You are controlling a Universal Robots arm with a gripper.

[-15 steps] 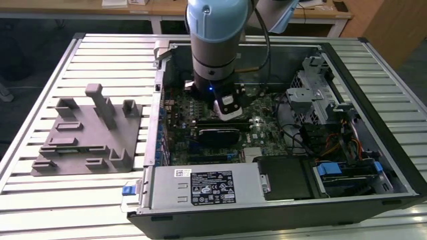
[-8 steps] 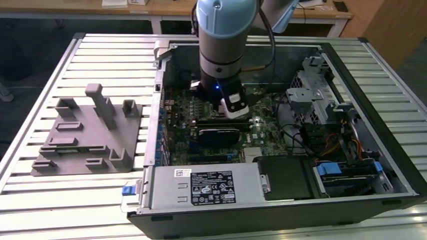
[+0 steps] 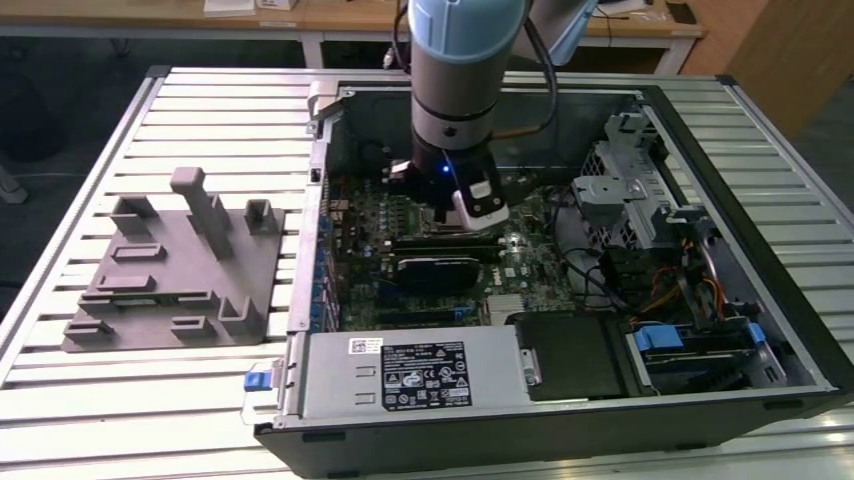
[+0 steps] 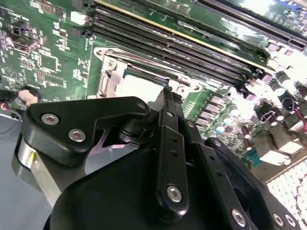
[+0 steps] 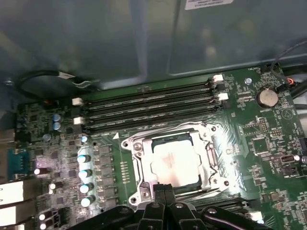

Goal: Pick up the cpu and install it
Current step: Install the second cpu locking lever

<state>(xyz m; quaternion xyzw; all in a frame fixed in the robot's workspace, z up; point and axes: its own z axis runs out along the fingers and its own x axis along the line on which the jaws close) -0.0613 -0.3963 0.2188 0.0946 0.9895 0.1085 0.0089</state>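
The cpu [image 5: 173, 162] lies seated in the motherboard socket [image 5: 139, 165] beside the memory slots [image 5: 148, 108], with the gripper [image 5: 164, 191] poised directly above it, fingers closed together and empty, presumably after placement.

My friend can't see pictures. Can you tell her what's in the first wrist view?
A flat square silvery-grey metal-topped cpu sits in its metal-framed socket on a green motherboard, with the robot's black claw pressed shut just beside its edge. Four long black memory slots run next to the socket, and the grey metal computer case wall rises behind.
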